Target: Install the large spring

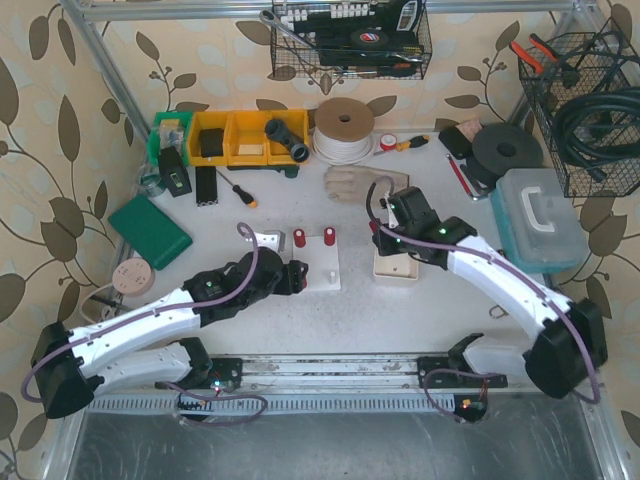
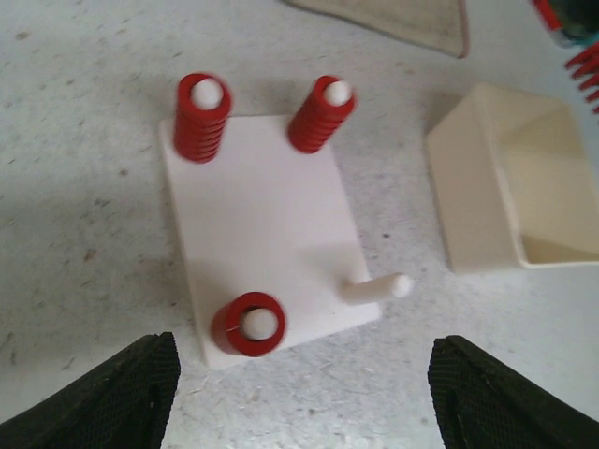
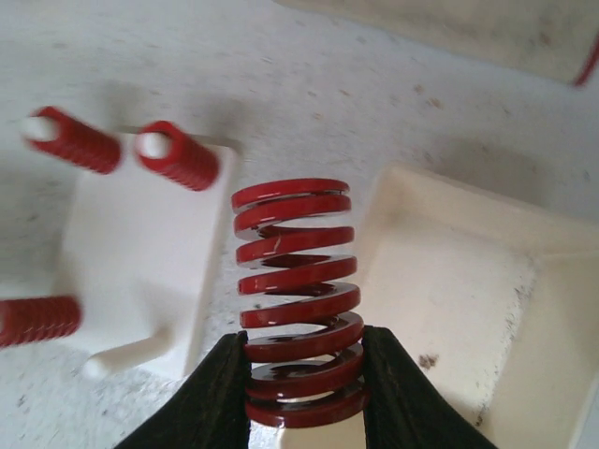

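Only end coils of spring (image 3: 295, 271) pinched in right end effector (image 3: 304, 346), left end effector (image 2: 304, 398) gaping, empty; spring could tilt, miss bare peg (image 2: 374, 287).

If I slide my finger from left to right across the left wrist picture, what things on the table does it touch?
red spring on the far-left peg → red spring on the far-right peg → bare white peg → cream tray. The third spring, nearest the camera, overlaps the first one sideways, so it is left out.
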`<act>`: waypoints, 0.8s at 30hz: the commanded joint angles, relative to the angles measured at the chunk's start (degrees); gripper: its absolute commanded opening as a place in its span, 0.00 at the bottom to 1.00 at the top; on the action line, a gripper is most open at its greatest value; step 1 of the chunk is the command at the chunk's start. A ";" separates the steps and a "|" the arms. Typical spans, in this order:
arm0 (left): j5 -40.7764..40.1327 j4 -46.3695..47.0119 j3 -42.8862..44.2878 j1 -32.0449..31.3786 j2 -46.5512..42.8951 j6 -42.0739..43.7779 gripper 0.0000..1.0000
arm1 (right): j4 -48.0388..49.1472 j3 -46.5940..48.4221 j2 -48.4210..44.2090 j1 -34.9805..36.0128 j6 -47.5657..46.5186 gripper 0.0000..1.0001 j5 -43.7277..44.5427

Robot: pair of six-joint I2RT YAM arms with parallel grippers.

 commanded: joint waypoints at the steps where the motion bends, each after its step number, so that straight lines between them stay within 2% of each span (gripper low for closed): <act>1: 7.67 -0.83 6.30 0.25 -3.17 3.77 0.77 | 8.02 -3.60 -7.88 1.38 -10.87 0.00 -6.72; 8: 23.31 4.44 12.79 2.63 -2.31 3.42 0.77 | 12.50 -5.63 -14.22 2.12 -25.81 0.00 -15.45; 14: 35.08 12.64 13.88 2.84 2.93 -2.25 0.76 | 14.44 -6.54 -16.65 3.24 -31.78 0.00 -19.38; 24: 42.69 26.55 9.58 5.85 4.66 -10.92 0.75 | 13.29 -6.51 -18.49 6.48 -36.83 0.00 -19.18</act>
